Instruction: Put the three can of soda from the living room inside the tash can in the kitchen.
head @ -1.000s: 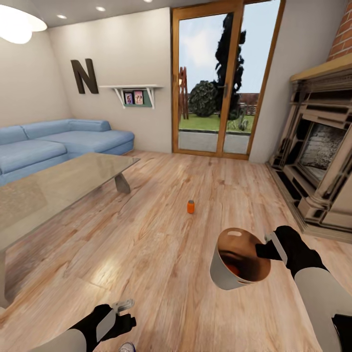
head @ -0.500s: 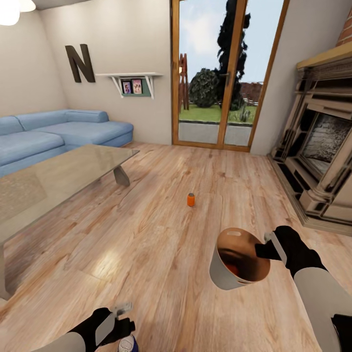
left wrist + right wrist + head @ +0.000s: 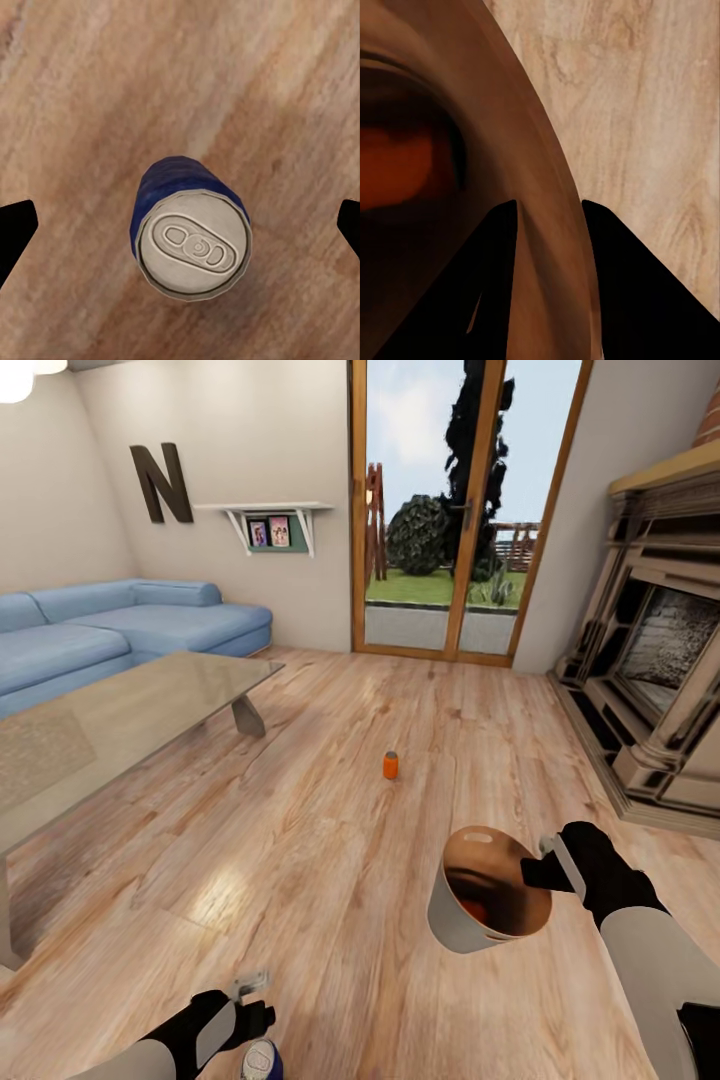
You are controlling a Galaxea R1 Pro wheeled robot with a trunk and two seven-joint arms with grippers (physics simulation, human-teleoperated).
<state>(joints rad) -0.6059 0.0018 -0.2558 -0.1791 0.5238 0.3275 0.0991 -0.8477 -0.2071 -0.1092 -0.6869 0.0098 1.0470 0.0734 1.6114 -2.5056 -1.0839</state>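
Observation:
The blue can of soda (image 3: 193, 240) stands upright on the plank floor, silvery top up, and shows at the bottom edge of the head view (image 3: 262, 1061). My left gripper (image 3: 180, 229) hangs open above it, one fingertip on each side, well apart from it; in the head view it (image 3: 257, 1003) is just over the can. The orange can (image 3: 390, 765) stands alone mid-floor. My right gripper (image 3: 537, 873) is shut on the rim of the tash can (image 3: 462, 926), held tilted above the floor. Its rim (image 3: 536, 157) passes between the fingers (image 3: 499, 277). A reddish can (image 3: 397, 161) lies inside.
I am in the living room. A glass-topped low table (image 3: 110, 730) stands at the left with the blue sofa (image 3: 120, 630) behind it. The fireplace (image 3: 660, 680) fills the right side. Wood-framed glass doors (image 3: 445, 510) are straight ahead.
The head camera has tilted down a little, so the whole picture shifted up. More of the blue can shows under my left gripper. The right gripper still holds the bucket as before.

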